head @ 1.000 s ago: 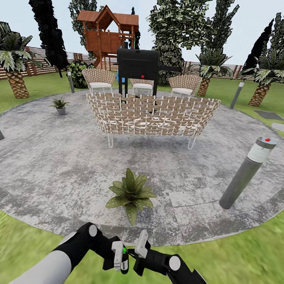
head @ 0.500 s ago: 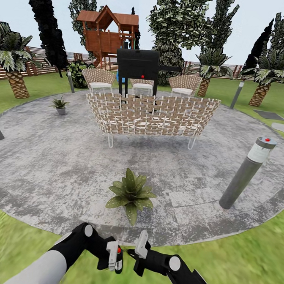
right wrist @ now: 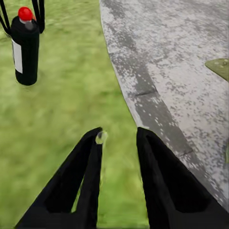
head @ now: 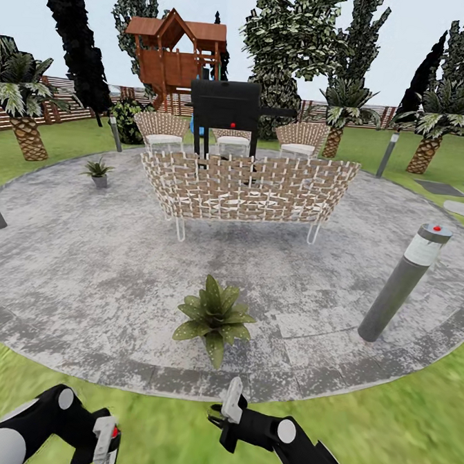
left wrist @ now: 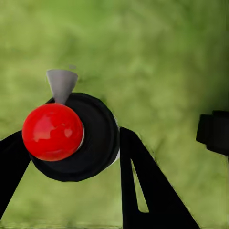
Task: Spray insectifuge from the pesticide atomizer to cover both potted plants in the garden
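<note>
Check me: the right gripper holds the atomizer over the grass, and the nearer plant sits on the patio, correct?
Not quite. The left gripper holds the atomizer over the grass; the right gripper is open. The head view shows it. The nearer plant does sit on the patio.

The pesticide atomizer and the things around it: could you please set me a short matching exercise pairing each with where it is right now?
Things:
1. pesticide atomizer
2. nearer potted plant
3. farther potted plant
4. right gripper

Places or states:
A. at the patio's far left edge
B. empty, over grass just short of the patio's rim
C. held in the left gripper above the lawn
D. on the paving in front of the wicker sofa

Pairs: 1-C, 2-D, 3-A, 4-B
</note>
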Robot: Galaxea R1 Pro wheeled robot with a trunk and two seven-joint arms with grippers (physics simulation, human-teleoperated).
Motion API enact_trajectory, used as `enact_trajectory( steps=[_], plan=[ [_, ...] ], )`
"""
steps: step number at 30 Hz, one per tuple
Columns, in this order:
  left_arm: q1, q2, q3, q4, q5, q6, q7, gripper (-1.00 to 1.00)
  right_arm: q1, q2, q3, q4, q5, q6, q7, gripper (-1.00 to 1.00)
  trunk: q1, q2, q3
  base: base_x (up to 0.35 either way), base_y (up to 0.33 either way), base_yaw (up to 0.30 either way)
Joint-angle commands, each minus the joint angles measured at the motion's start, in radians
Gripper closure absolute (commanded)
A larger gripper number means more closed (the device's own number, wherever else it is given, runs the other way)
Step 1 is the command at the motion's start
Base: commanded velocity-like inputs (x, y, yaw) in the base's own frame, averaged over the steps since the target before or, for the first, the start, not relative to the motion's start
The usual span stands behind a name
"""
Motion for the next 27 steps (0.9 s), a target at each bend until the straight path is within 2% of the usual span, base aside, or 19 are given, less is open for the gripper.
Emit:
enact_trajectory(
  steps=[1,4,7,9,10,11,12,13,15,16,17,18,19,20,22,23,25,27],
  plan=[
    [0.004,0.008,-0.002,-0.001,0.005,-0.007,0.013,1.00,0.000,-0.001,-0.002,0.000,0.010,-0.006,-0.001,-1.00,0.000,0.000,-0.001,0.000,0.000,0.000],
    [0.014,0.024,0.003,-0.001,0.013,-0.008,0.041,1.00,0.000,-0.003,-0.002,0.002,0.011,-0.005,-0.006,-1.00,0.000,0.000,-0.001,0.000,0.000,0.000],
    [0.016,0.025,0.016,0.001,0.019,0.000,0.117,1.00,0.000,-0.007,-0.007,0.046,0.011,-0.005,-0.033,-1.00,0.000,0.000,-0.001,0.000,0.000,0.000],
    [0.016,0.021,0.064,0.039,0.043,0.002,0.218,1.00,0.000,-0.014,-0.009,0.121,0.010,-0.007,-0.142,-1.00,0.000,0.000,-0.001,0.000,0.000,0.000],
    [0.017,0.018,0.105,0.074,0.068,0.002,0.281,1.00,0.000,-0.016,-0.009,0.170,0.009,-0.008,-0.247,-1.00,0.000,0.000,-0.001,0.000,0.000,0.000],
    [0.017,0.017,0.136,0.094,0.089,0.001,0.322,1.00,0.000,-0.017,-0.009,0.204,0.008,-0.008,-0.322,-1.00,0.000,0.000,-0.001,0.000,0.000,0.000],
    [0.017,0.015,0.187,0.119,0.130,-0.002,0.378,1.00,0.000,-0.018,-0.008,0.259,0.004,-0.009,-0.432,-1.00,0.000,0.000,-0.001,0.000,0.000,0.000],
    [0.017,0.014,0.218,0.135,0.159,-0.004,0.404,1.00,0.000,-0.018,-0.008,0.292,0.002,-0.009,-0.498,-1.00,0.000,0.000,-0.001,0.000,0.000,0.000],
    [0.018,0.014,0.299,0.191,0.260,-0.007,0.444,1.00,0.001,-0.015,-0.016,0.382,-0.015,-0.010,-0.687,-1.00,0.000,0.000,-0.001,0.000,0.000,0.000],
    [0.018,0.014,0.324,0.207,0.299,-0.007,0.452,1.00,0.002,-0.014,-0.023,0.416,-0.034,-0.010,-0.745,-1.00,0.000,0.000,-0.001,0.000,0.000,0.000],
    [0.020,0.015,0.356,0.227,0.361,-0.008,0.471,1.00,0.003,-0.012,-0.039,0.471,-0.083,-0.012,-0.818,-1.00,0.000,0.000,-0.001,0.000,0.000,0.000],
    [0.026,0.015,0.370,0.238,0.398,-0.010,0.490,1.00,0.003,-0.011,-0.049,0.502,-0.121,-0.014,-0.852,-1.00,0.000,0.000,-0.001,0.000,0.000,0.000],
    [0.044,0.014,0.384,0.247,0.451,-0.011,0.531,1.00,0.004,-0.014,-0.061,0.538,-0.189,-0.022,-0.881,-1.00,0.000,0.000,-0.001,0.000,0.000,0.000],
    [0.057,0.014,0.389,0.249,0.485,-0.014,0.567,1.00,0.004,-0.016,-0.067,0.554,-0.240,-0.032,-0.892,-1.00,0.000,0.000,-0.001,0.000,0.000,0.000],
    [0.087,0.012,0.396,0.257,0.578,-0.054,0.703,1.00,0.007,-0.029,-0.074,0.585,-0.408,-0.076,-0.905,-1.00,0.000,0.000,-0.001,0.000,0.000,0.000],
    [0.099,0.012,0.397,0.258,0.603,-0.074,0.747,1.00,0.008,-0.036,-0.074,0.590,-0.445,-0.089,-0.906,-1.00,0.000,0.000,-0.001,0.000,0.000,0.000],
    [0.134,0.011,0.398,0.259,0.668,-0.116,0.841,1.00,0.008,-0.048,-0.076,0.595,-0.492,-0.122,-0.911,-1.00,0.000,0.000,-0.001,0.000,0.000,0.000],
    [0.165,0.011,0.399,0.259,0.722,-0.134,0.900,1.00,0.009,-0.065,-0.075,0.597,-0.510,-0.158,-0.912,-1.00,0.000,0.000,-0.001,0.000,0.000,0.000]
  ],
)
